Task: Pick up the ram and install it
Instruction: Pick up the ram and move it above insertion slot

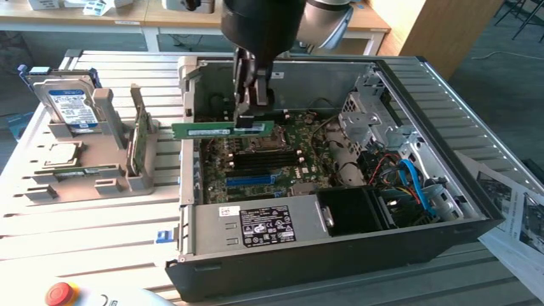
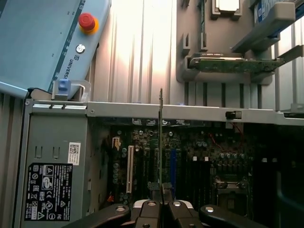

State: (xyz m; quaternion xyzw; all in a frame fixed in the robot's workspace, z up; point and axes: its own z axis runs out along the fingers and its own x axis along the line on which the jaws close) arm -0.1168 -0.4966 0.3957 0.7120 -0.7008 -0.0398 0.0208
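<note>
The ram [image 1: 223,129] is a thin green stick with a white label, held level above the motherboard [image 1: 272,159] inside the open computer case [image 1: 340,248]. My gripper [image 1: 251,113] is shut on the ram's end at the exterior view's right. In the wrist view the ram [image 2: 161,137] shows edge-on as a thin vertical line rising from between my gripper [image 2: 162,205] fingers, over the black memory slots [image 2: 197,175] and the blue slot [image 2: 173,166].
A grey holder rack [image 1: 102,159] at the exterior view's left carries a hard drive [image 1: 70,105] and other boards. The power supply [image 1: 255,226] fills the case's near corner. Cables [image 1: 408,185] and a drive cage [image 1: 374,121] sit at the case's right. A pendant's red stop button [image 1: 61,293] is near.
</note>
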